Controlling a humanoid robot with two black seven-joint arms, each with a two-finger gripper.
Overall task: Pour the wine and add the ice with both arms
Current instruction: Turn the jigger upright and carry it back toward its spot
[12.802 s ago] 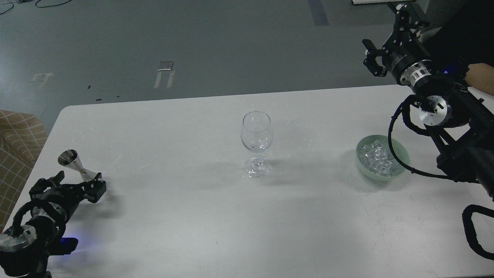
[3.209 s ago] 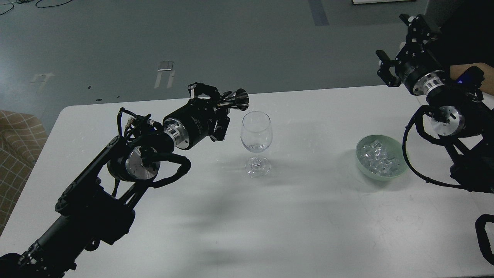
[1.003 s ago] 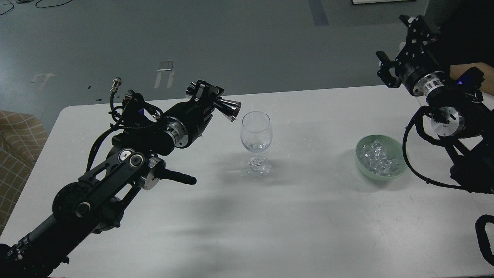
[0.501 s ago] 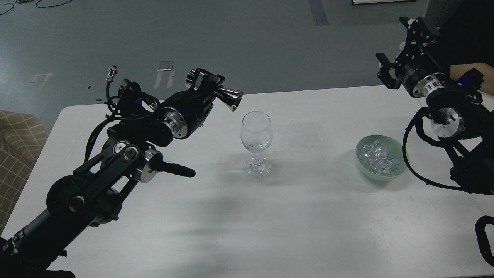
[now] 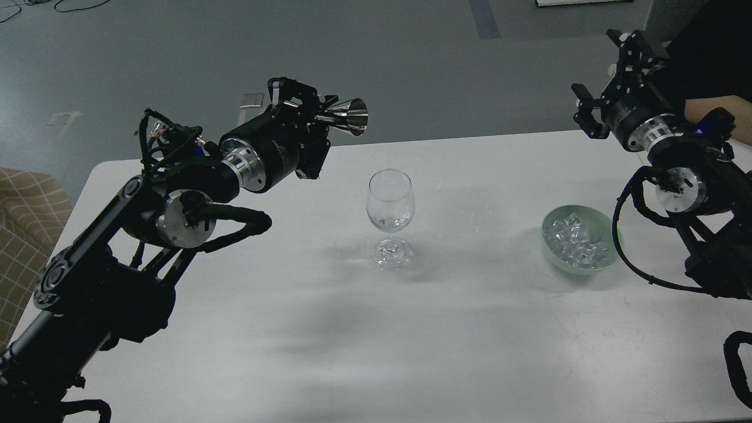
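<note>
A clear wine glass [image 5: 390, 202] stands upright at the table's middle with a little clear liquid at the bottom of its bowl. My left gripper [image 5: 320, 114] is shut on a silver metal jigger [image 5: 349, 114], held on its side high up and to the left of the glass, its mouth pointing right. The ice [image 5: 573, 238], several small clear cubes, lies in a pale green bowl [image 5: 611, 235] to the right. My right gripper [image 5: 605, 76] is open and empty, raised above the table's far right corner, well behind the bowl.
The white table [image 5: 376, 329] ends at its far edge just behind the glass. A checked cushion [image 5: 23, 217] sits off the left edge. A person's bare arm [image 5: 719, 108] shows at the right edge behind my right arm.
My left arm has lifted the jigger up and away from the glass rim and turned it level. The right gripper has barely moved.
</note>
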